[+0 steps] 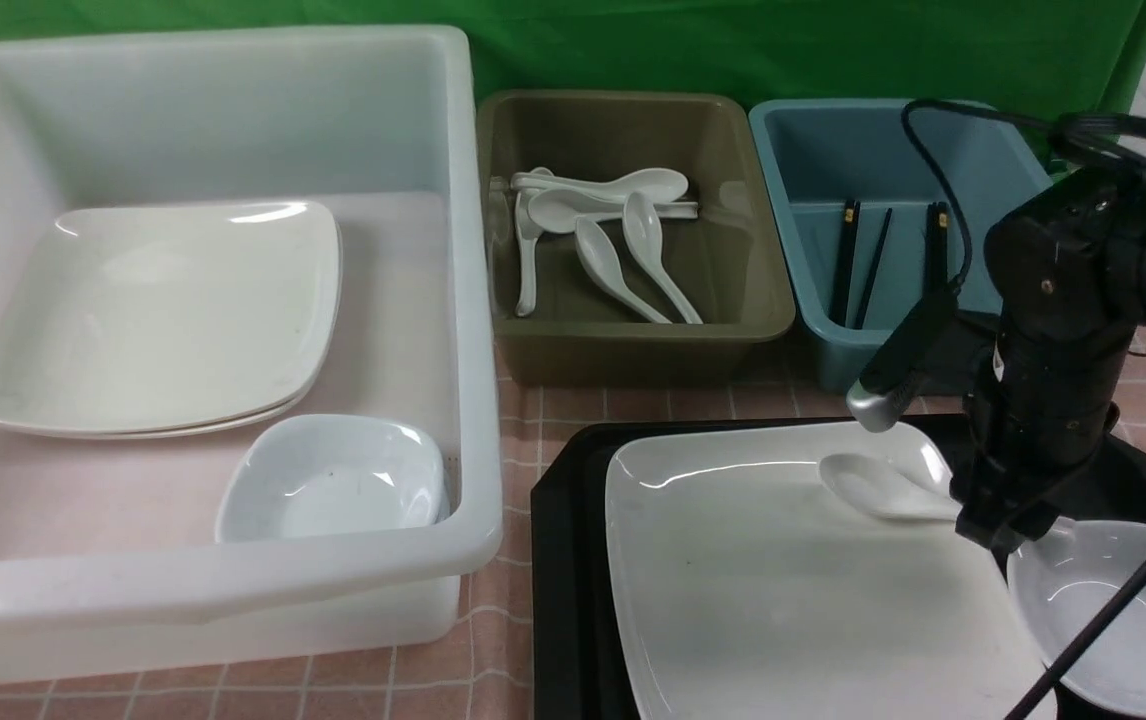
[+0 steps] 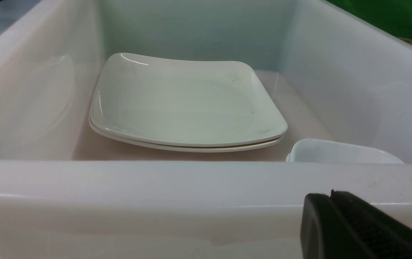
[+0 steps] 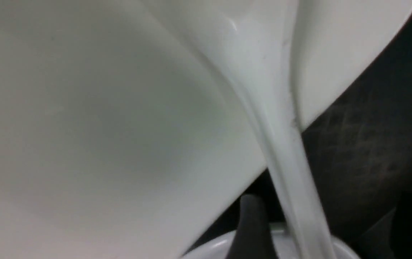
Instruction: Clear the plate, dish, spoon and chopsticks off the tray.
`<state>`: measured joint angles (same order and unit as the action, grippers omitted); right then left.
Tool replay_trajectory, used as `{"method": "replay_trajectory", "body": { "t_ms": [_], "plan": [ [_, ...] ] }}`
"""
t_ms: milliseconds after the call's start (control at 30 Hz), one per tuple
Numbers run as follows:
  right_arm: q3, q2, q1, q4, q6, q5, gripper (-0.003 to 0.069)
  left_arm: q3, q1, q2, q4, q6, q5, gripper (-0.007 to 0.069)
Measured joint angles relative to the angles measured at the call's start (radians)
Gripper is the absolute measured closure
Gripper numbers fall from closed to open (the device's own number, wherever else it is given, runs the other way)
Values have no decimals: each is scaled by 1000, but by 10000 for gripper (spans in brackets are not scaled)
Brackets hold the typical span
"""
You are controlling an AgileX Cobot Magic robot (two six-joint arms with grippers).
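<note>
The black tray (image 1: 563, 560) holds the big white square plate (image 1: 783, 590). On the plate's far right corner lies the white spoon (image 1: 878, 487), its handle running toward the small white dish (image 1: 1133, 620) beside the plate. My right gripper (image 1: 995, 525) stands open straight over that handle. In the right wrist view the spoon handle (image 3: 299, 187) passes between the fingers of the right gripper (image 3: 332, 226), nearer one finger, and neither finger presses it. A thin black line (image 1: 1113, 620) crosses the dish; it is a cable. My left gripper (image 2: 332, 197) is shut and empty, outside the white tub's near wall.
A large white tub (image 1: 473, 300) at the left holds two stacked plates (image 1: 163, 310) and a small dish (image 1: 333, 480). An olive tub (image 1: 633, 340) behind the tray holds several spoons. A blue tub (image 1: 783, 200) holds black chopsticks (image 1: 848, 260). Pink checked cloth covers the table.
</note>
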<state>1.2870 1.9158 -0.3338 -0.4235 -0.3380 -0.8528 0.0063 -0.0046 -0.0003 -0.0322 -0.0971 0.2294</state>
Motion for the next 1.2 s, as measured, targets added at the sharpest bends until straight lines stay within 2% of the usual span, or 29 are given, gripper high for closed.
{"method": "replay_trajectory", "body": {
  "t_ms": [133, 200, 233, 267, 400, 767, 833, 967, 1200],
  "plan": [
    [0, 11, 0, -4, -1, 17, 177, 0, 0, 0, 0, -1, 0, 620],
    [0, 11, 0, -1, -1, 17, 257, 0, 0, 0, 0, -1, 0, 620],
    [0, 11, 0, 0, -1, 17, 264, 0, 0, 0, 0, -1, 0, 620],
    [0, 13, 0, 4, -1, 19, 313, 0, 0, 0, 0, -1, 0, 620],
    [0, 29, 0, 9, -6, 20, 396, 0, 0, 0, 0, -1, 0, 620],
    [0, 54, 0, 17, -11, 22, 403, 0, 0, 0, 0, -1, 0, 620],
    [1, 54, 0, 18, -17, 14, 431, 0, 0, 0, 0, -1, 0, 620],
    [40, 51, 0, 31, -23, -46, 566, 0, 0, 0, 0, -1, 0, 620],
    [178, -22, -2, 79, -22, -185, 569, 0, 0, 0, 0, 0, 0, 620]
  ]
}}
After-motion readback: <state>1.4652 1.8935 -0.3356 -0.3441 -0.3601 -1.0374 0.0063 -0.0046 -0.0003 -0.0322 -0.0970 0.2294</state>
